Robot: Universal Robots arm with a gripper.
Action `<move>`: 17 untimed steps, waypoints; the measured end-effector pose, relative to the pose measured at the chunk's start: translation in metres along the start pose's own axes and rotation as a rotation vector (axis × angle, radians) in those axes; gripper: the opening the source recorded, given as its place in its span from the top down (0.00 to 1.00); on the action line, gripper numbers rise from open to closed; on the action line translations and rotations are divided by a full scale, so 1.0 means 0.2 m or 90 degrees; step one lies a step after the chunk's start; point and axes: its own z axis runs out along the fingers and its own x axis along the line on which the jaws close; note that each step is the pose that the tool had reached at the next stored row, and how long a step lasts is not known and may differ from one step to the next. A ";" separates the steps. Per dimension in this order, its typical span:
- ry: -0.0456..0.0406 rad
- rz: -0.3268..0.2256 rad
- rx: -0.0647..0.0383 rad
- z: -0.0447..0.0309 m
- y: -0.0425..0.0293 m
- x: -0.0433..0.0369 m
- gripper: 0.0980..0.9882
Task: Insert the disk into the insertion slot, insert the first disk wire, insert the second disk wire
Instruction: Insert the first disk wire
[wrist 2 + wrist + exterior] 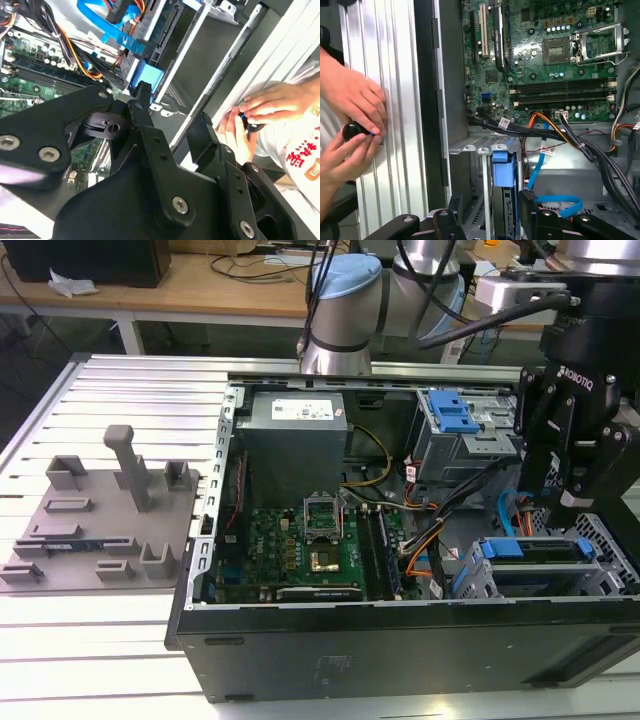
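So the gripper hung right over the disk with its fingers spread apart, gripping nothing. In the first wrist view there was one finger on each side of the blue carrier. The disk sat in the insertion slot, at the front corner of the open PC case on the exterior view's right. A blue flat cable looped just beside the cage. Off the case, a person's hands pinched a small black object.

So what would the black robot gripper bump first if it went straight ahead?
Most likely the silver-grey disk in its bright blue plastic carrier, lying straight ahead of the open gripper, though depth is hard to judge.
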 end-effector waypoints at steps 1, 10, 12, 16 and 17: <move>0.0177 -0.001 0.001 -0.007 0.002 -0.034 0.48; 0.0278 -0.001 0.002 -0.056 -0.072 -0.246 0.48; 0.0301 -0.001 0.002 -0.054 -0.128 -0.260 0.48; 0.0389 -0.001 0.002 -0.041 -0.222 -0.282 0.48; 0.0408 0.001 0.002 -0.038 -0.229 -0.284 0.48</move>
